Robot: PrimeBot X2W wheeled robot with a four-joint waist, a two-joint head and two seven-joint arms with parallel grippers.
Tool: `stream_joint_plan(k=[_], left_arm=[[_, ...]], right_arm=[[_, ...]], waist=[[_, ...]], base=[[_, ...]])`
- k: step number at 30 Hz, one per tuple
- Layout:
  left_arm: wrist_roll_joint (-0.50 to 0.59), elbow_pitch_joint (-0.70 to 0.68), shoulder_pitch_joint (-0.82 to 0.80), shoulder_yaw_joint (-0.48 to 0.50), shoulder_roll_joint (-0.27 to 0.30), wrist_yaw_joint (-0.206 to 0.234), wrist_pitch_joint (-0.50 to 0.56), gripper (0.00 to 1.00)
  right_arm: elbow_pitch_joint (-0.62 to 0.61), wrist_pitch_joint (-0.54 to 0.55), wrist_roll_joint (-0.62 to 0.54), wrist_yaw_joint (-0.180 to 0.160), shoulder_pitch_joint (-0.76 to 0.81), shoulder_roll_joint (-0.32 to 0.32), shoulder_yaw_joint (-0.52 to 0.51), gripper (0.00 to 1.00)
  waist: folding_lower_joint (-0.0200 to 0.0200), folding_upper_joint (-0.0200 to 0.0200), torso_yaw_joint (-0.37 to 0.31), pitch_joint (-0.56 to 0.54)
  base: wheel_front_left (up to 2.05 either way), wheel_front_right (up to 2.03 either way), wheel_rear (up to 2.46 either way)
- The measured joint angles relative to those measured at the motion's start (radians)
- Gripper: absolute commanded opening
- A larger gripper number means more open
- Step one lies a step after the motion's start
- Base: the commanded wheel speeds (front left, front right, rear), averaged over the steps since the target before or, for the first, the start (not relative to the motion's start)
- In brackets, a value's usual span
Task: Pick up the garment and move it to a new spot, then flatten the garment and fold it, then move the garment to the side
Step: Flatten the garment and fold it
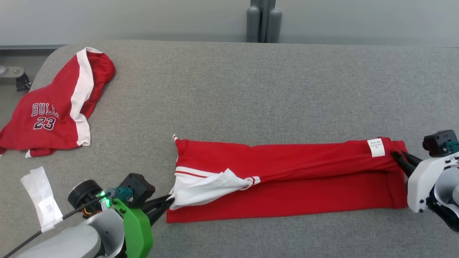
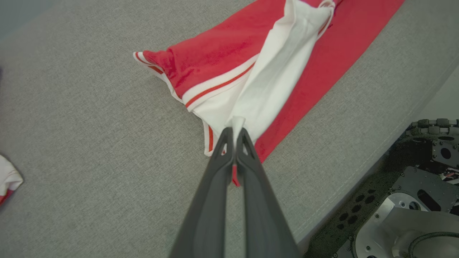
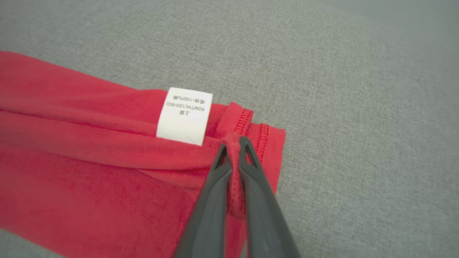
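The left hand (image 1: pixel 170 201) and right hand (image 1: pixel 395 153) clench opposite ends of the red garment (image 1: pixel 304 186); the right wrist view shows print on the label (image 3: pixel 184 115) just beside its hand.

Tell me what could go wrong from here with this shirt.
1. The left gripper pinches only the tip of the white panel. A firm pull may slip it free.
2. The right gripper grips a narrow bunch of fabric beside the label. When it lifts, the lower layers of the shirt may be left on the table.
3. The white panel lies bunched across the red, so folding now would probably lock in creases.
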Motion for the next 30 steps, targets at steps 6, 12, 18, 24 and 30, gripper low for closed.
stream_joint_plan(k=[6,12,18,24,30], left_arm=[[0.007,-0.025,0.04,-0.003,0.006,0.012,0.027,0.0],[0.021,-0.016,0.069,-0.005,0.001,0.018,0.05,0.0],[0.036,0.002,0.083,-0.006,-0.02,0.032,0.059,0.39],[0.069,0.04,0.094,-0.006,-0.036,0.054,0.055,1.0],[0.057,0.075,0.094,0.077,-0.07,0.134,-0.058,1.0]], right_arm=[[-0.084,0.069,0.038,0.0,0.05,-0.049,0.008,0.0],[-0.128,0.128,0.055,0.0,0.087,-0.062,0.008,0.0],[-0.147,0.162,0.078,0.0,0.116,-0.06,-0.018,1.0],[-0.165,0.191,0.107,0.0,0.141,-0.059,-0.037,1.0],[-0.157,0.102,0.105,0.0,0.13,-0.062,-0.132,1.0]], waist=[[0.0,0.0,-0.009,-0.012],[0.0,0.0,-0.021,-0.021],[0.0,0.0,-0.031,-0.026],[0.0,0.0,-0.037,-0.023],[0.0,0.0,-0.042,-0.027]], base=[[0.0,0.0,0.0],[0.0,0.0,0.0],[0.0,0.0,0.0],[0.0,0.0,0.0],[0.0,0.0,0.0]])
